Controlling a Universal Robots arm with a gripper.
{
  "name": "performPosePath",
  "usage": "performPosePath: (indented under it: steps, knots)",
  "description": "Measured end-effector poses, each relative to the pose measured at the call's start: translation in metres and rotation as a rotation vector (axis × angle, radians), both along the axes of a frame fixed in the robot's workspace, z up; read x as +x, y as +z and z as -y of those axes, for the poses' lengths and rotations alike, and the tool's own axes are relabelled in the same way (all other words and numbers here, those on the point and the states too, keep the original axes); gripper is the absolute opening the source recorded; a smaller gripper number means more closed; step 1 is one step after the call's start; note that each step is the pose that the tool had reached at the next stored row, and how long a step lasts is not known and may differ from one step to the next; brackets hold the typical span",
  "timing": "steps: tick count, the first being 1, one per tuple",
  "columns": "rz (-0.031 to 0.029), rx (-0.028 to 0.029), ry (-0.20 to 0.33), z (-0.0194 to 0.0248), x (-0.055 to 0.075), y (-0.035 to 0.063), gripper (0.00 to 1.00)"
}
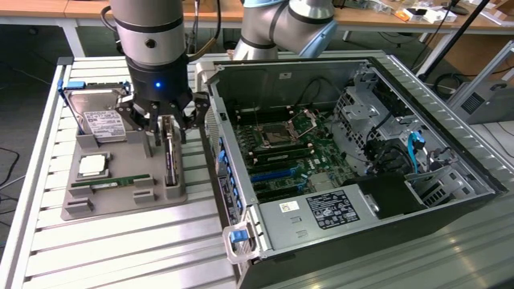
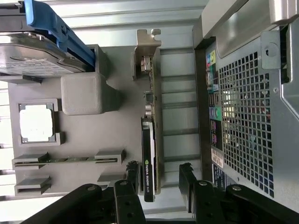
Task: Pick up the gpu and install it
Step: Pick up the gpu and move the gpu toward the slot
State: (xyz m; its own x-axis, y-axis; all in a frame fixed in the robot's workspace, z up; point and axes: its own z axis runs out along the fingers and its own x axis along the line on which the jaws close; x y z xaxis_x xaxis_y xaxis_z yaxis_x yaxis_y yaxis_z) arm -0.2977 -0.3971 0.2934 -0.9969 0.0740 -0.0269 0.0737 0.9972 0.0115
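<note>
- Wrist view: claw (image 2: 159, 167) wide, straddling the upright gpu (image 2: 150, 140), not gripping.
- Risk: off-centre closing could tip it in its tray (image 2: 121, 116) slot or pinch components.

**The gpu (image 1: 170, 155) on edge in its holder**

A thin, flat rectangular card stands upright on its long edge in a slot of the grey holder (image 1: 120, 198). One face is brownish-green board. The other carries a black cooler block (image 2: 148, 163). A silver bracket (image 2: 145, 49) closes one end.
</note>
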Motion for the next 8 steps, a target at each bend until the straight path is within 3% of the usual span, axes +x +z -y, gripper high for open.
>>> performPosePath:
  steps: [4,8]
  knots:
    - [0.0,-0.0001,0.003,-0.0022,0.0,-0.0038,0.48]
    - [0.0,-0.0001,0.008,-0.0086,0.0,-0.0082,0.48]
